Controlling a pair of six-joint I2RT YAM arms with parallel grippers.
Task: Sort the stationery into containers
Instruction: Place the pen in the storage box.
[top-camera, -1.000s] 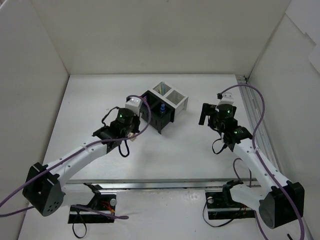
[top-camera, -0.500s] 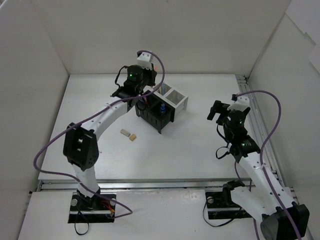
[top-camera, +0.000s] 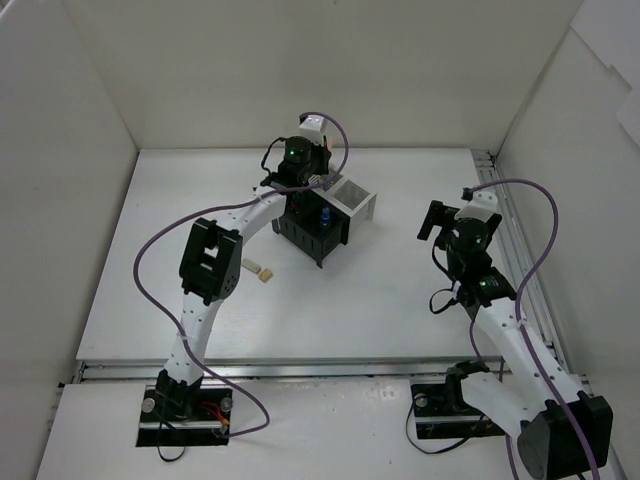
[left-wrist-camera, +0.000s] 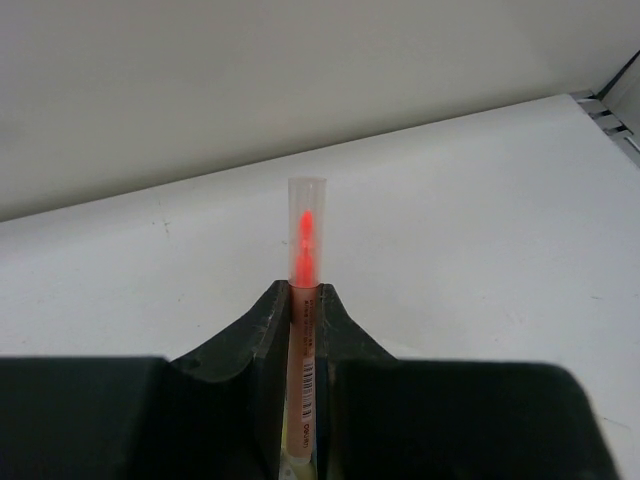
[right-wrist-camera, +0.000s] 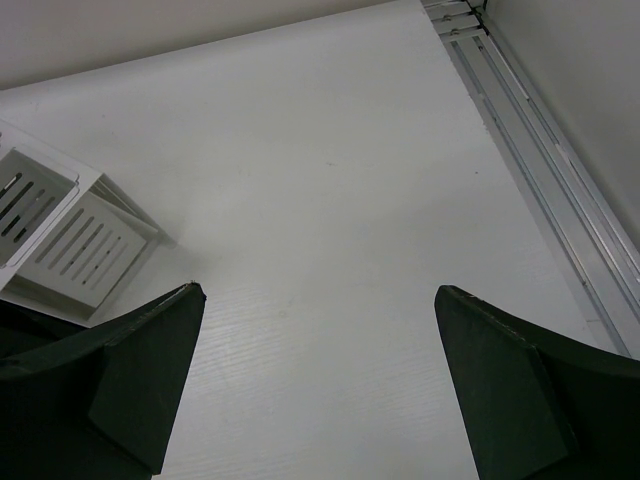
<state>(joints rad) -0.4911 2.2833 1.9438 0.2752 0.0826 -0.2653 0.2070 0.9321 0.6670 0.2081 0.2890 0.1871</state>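
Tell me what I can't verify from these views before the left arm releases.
- Left wrist view: lower end of the pen, cut off by the bottom edge inside the left gripper.
- Top view: which compartment of the bins sits below it, hidden by the left arm.
- Top view: bin contents, too small.

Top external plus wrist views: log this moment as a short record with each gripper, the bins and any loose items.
left gripper: shut on a clear-capped red pen, wrist near the bins
right gripper: open, empty, above the table
bins: two white, two black; blue-capped bottle in a black one
loose: two small eraser blocks on the table
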